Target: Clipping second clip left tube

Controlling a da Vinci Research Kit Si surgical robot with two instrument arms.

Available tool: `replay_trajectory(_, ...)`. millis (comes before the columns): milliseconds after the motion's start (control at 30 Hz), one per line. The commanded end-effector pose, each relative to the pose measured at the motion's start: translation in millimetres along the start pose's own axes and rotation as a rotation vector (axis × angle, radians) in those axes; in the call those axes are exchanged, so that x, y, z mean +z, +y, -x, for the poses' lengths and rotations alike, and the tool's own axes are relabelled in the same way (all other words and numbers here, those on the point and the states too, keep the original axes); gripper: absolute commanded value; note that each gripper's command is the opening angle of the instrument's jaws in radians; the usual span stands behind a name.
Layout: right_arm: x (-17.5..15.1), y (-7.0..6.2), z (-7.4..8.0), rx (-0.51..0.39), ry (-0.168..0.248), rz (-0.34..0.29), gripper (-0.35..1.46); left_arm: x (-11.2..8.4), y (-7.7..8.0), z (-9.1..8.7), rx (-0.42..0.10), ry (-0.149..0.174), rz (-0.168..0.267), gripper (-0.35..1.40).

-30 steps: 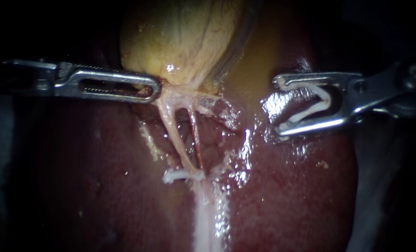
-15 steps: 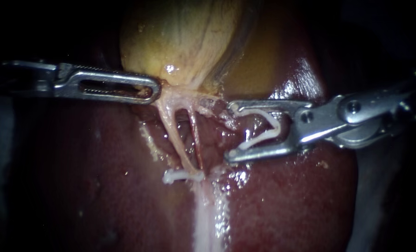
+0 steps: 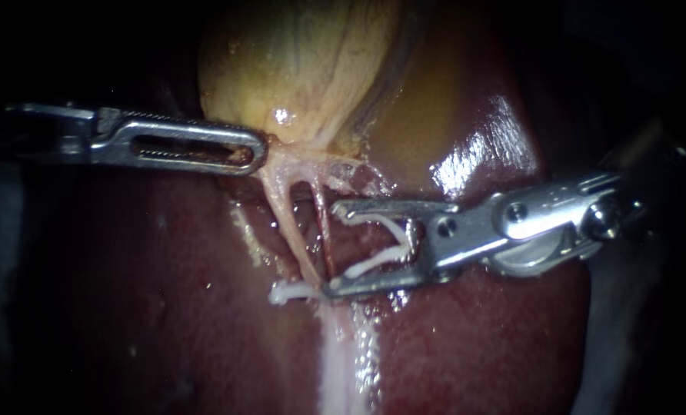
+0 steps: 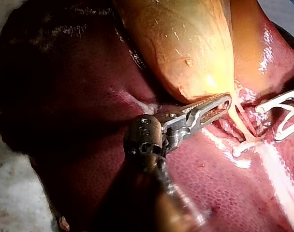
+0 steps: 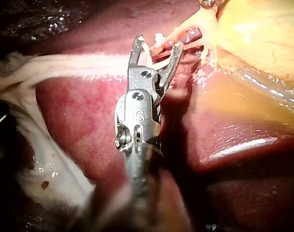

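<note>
My right claw (image 3: 331, 249), holding an open clip (image 3: 377, 260), has reached the tubes (image 3: 324, 230). Meanwhile my left claw (image 3: 258, 150) grips the gallbladder (image 3: 304, 61); the left tube (image 3: 285, 215) isn't enclosed yet.

Right instrument (image 5: 156, 47) — jaws holding a white clip (image 5: 147, 48) — at the tubes (image 5: 188, 30) beside the gallbladder (image 5: 258, 34).

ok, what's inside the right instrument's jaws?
The right instrument holds a white clip, spread in a V, between its wide-apart jaws. Their tips reach the thin reddish tube. Whether it sits inside the clip's mouth cannot be seen, because the metal covers that spot.
</note>
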Motion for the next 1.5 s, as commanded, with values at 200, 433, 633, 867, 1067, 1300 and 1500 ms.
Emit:
replay_trajectory(200,1.6,-0.1,0.9,0.013,-0.01,-0.007,0.49,0.0,0.0,0.0,0.0,0.0,-0.001,-0.35)
replay_trajectory(433,2.9,-0.1,1.7,0.025,-0.015,-0.018,0.49,0.0,0.2,0.0,0.0,0.001,-0.001,-0.35)
replay_trajectory(633,3.9,0.0,2.3,0.041,-0.023,-0.022,0.49,0.0,0.3,0.1,-0.001,0.001,-0.002,-0.35)
replay_trajectory(867,5.2,-0.2,2.9,0.07,-0.032,-0.024,0.49,0.2,0.7,0.1,-0.001,0.005,-0.006,-0.35)
replay_trajectory(1067,5.9,-0.2,2.9,0.18,-0.027,-0.046,0.48,0.3,0.7,0.2,-0.001,0.003,-0.004,-0.35)
replay_trajectory(1300,6.6,-0.2,3.0,0.246,-0.026,-0.051,0.46,0.3,0.7,0.2,-0.001,0.003,-0.005,-0.35)
replay_trajectory(1500,7.4,-0.4,3.2,0.288,-0.026,-0.061,0.44,0.4,0.7,0.2,-0.001,0.004,-0.005,-0.35)
